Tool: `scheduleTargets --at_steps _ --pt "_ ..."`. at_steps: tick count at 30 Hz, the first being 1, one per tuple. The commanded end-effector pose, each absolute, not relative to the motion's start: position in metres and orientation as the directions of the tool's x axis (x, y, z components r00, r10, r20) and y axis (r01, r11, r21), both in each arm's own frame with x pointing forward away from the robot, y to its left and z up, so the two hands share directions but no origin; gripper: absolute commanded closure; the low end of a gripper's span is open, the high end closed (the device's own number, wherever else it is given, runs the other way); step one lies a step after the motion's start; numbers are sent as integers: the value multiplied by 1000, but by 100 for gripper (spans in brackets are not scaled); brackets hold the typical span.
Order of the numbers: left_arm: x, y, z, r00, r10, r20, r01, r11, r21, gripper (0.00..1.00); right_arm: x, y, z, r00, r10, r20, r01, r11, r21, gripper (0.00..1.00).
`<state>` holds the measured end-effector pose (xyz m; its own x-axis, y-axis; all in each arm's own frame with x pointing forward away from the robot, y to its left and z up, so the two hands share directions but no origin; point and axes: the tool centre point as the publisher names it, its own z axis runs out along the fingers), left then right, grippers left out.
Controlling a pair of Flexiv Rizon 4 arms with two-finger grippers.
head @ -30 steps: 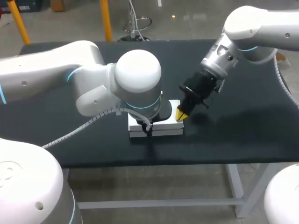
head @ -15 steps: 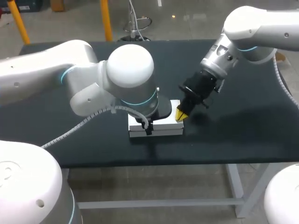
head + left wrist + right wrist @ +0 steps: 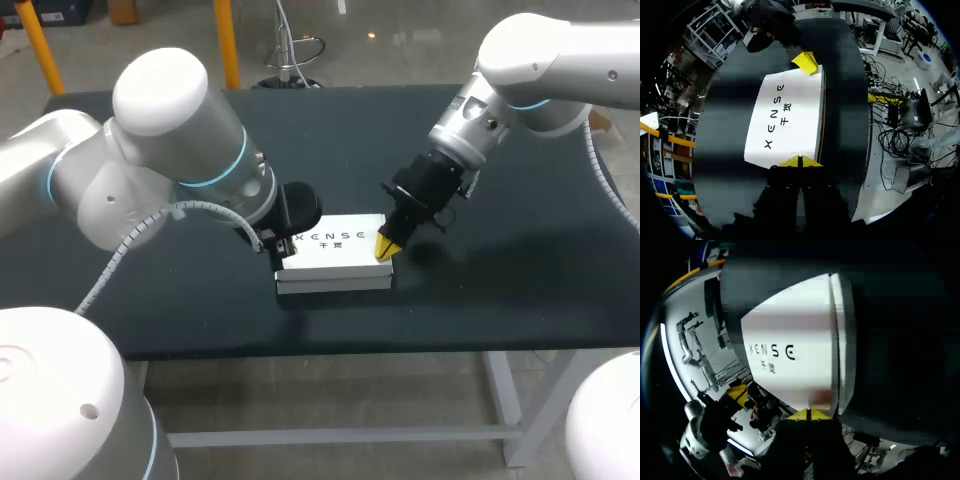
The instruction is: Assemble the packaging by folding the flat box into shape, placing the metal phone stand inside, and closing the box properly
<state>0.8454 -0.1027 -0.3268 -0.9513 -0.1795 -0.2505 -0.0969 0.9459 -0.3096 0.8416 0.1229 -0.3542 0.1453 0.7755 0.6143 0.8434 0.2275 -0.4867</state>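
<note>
White box [image 3: 335, 252] sits folded, lid on but not fully shut; stand not visible, presumably inside. Left gripper [image 3: 800, 161] and right gripper [image 3: 386, 246] are both pinched narrow and empty at opposite box ends. Little remains.

The left arm [image 3: 170, 150] has swung back off the box [image 3: 335, 255] toward its own side. The box top was hidden under that arm's wrist a moment ago and now shows. The left gripper [image 3: 800, 161] has ended up at the box's left end.
</note>
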Motion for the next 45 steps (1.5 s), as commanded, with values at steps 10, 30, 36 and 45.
scheduleTargets --at_steps 10,30,36,45 --pt "853 -108 -350 -961 -169 -216 -90 938 -334 100 843 123 -360 153 778 610 838 225 -497 100" --pt "847 -107 -377 -968 -181 -174 -112 932 -344 100 848 119 -385 196 778 596 810 214 -546 100" --pt "845 -107 -373 -966 -180 -184 -106 930 -353 100 847 117 -383 198 772 604 810 219 -544 100" --pt "840 -110 -353 -954 -161 -252 -64 933 -353 100 838 119 -357 148 768 623 847 227 -481 100"
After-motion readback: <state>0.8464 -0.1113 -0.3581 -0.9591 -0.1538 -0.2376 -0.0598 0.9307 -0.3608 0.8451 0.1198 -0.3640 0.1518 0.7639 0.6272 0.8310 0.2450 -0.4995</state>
